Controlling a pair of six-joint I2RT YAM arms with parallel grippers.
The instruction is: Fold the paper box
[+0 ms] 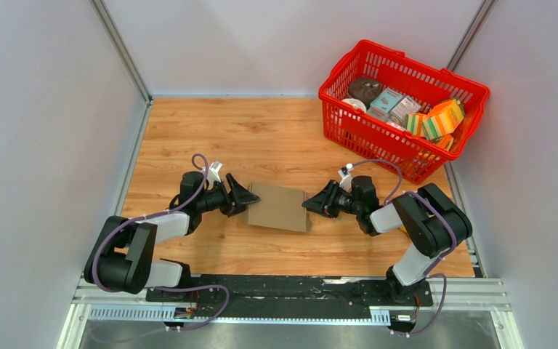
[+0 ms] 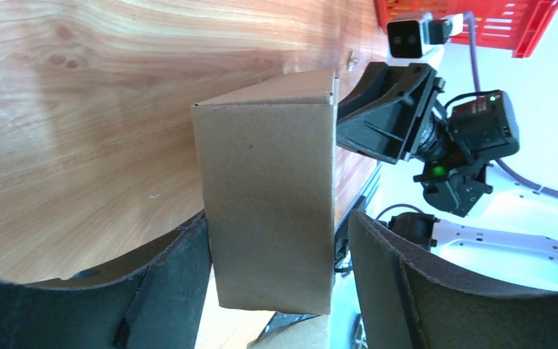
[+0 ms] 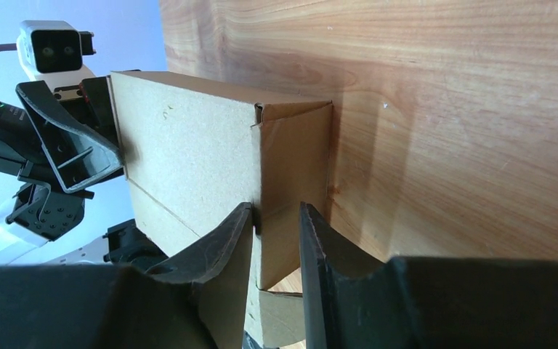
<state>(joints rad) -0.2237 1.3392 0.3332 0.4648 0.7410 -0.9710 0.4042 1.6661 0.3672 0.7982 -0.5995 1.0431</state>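
Observation:
The paper box (image 1: 280,206) is a small plain brown cardboard box lying flat on the wooden table, between the two grippers. My left gripper (image 1: 245,198) is open at its left end. In the left wrist view (image 2: 277,218) the box (image 2: 269,189) stands between the jaws, touching the left finger (image 2: 182,276) and clear of the right finger (image 2: 385,276). My right gripper (image 1: 312,203) is at the box's right end. In the right wrist view (image 3: 276,207) its jaws stand a narrow gap apart against the box's end face (image 3: 294,160), the left finger at the corner edge. A loose flap (image 3: 280,320) shows below.
A red basket (image 1: 369,125) with several colourful printed packages (image 1: 436,120) stands at the back right. Grey walls close in the table on both sides and behind. The arm bases sit on a black rail (image 1: 298,287) at the near edge.

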